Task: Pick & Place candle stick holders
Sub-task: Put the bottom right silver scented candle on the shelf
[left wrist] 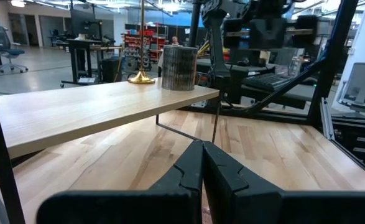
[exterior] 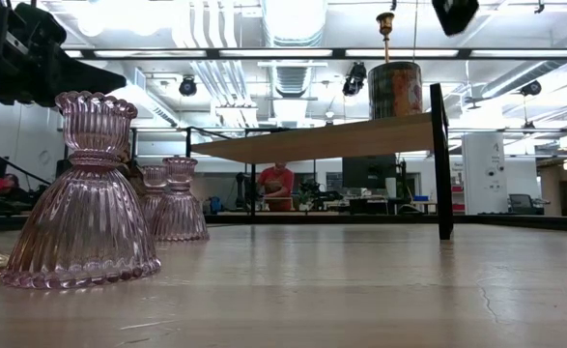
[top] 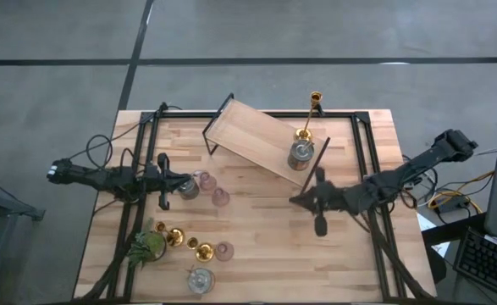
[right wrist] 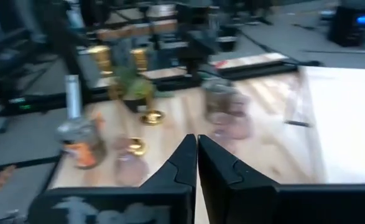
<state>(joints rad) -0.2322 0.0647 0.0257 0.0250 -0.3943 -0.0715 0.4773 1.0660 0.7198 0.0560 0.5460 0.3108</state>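
A wooden shelf [top: 248, 140] stands on thin black legs at the table's far middle. A slim gold candlestick [top: 309, 119] and a squat silvery holder [top: 300, 156] stand on its right end. Two pink glass cups [top: 204, 180] [top: 220, 197] and a silvery holder [top: 189, 190] stand left of centre, next to my left gripper [top: 187, 180], which is shut and level with nothing in it. Two gold candlesticks [top: 174, 236] [top: 202, 251], a pink cup [top: 223, 251] and a silvery holder [top: 201, 280] stand near the front left. My right gripper [top: 295, 201] hangs shut and empty in front of the shelf.
A small green plant [top: 146, 247] stands at the front left among the holders. Black frame rails [top: 362, 169] run along both sides of the table. Bare wood lies at the table's near right [top: 316, 263].
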